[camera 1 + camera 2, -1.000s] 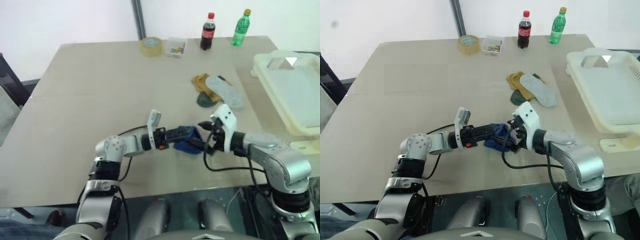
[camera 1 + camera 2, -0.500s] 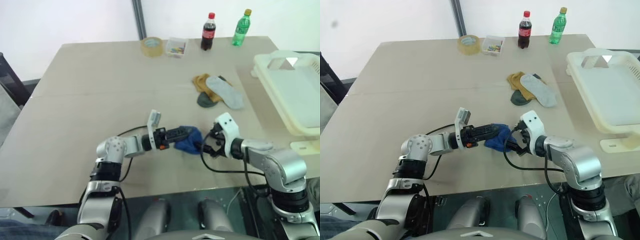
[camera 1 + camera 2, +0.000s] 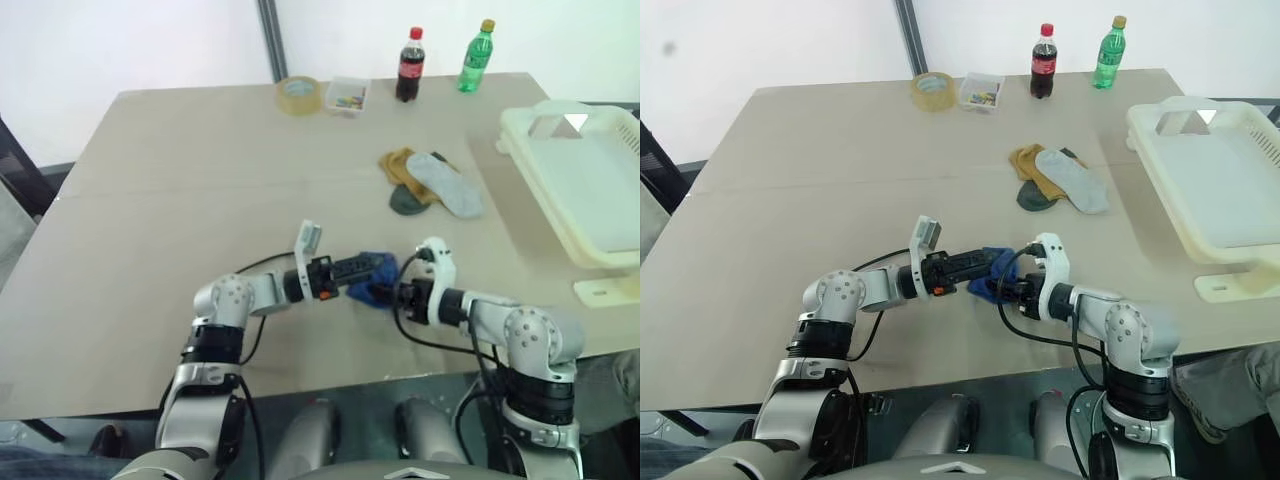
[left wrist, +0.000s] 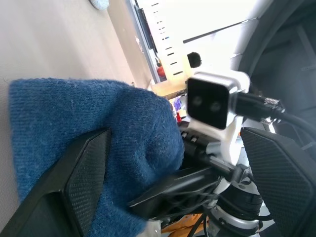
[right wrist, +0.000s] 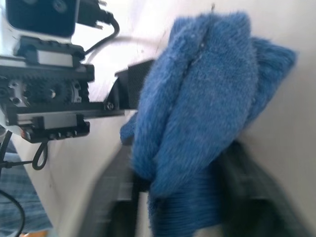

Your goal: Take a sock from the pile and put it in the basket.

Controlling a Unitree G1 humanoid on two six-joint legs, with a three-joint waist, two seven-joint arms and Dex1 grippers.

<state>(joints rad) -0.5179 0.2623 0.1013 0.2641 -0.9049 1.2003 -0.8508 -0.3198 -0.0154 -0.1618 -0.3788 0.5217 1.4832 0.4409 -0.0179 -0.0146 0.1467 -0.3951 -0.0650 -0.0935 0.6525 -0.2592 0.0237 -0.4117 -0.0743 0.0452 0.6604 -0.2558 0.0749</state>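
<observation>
Since a second ago the right gripper point(image 3: 392, 293) has been lowered and rolled, and brought in against the blue sock point(image 3: 372, 280); the left gripper point(image 3: 372, 270) has been kept where it was.

Left eye view: the blue sock is seen bunched near the front edge of the table point(image 3: 180, 200), between the two grippers. The left gripper is spread wide, with the sock at its fingers. The right gripper is pressed to the sock from the other side; it is partly closed; whether it is still closing cannot be told. The pile point(image 3: 430, 185) of mustard, light grey and dark socks is left further back, well apart. The cream basket point(image 3: 590, 190) is set at the right edge. A tape roll point(image 3: 299, 94), a small clear box point(image 3: 347, 95), a cola bottle point(image 3: 408, 65) and a green bottle point(image 3: 475, 56) are lined along the far edge.

Left wrist view: the sock is behind one black finger point(image 4: 84, 173), the other finger being well apart; the right gripper's camera block point(image 4: 212, 101) is seen just behind.

Right wrist view: blue fabric is seen between blurred dark fingers point(image 5: 118, 197); a grip cannot be confirmed.
</observation>
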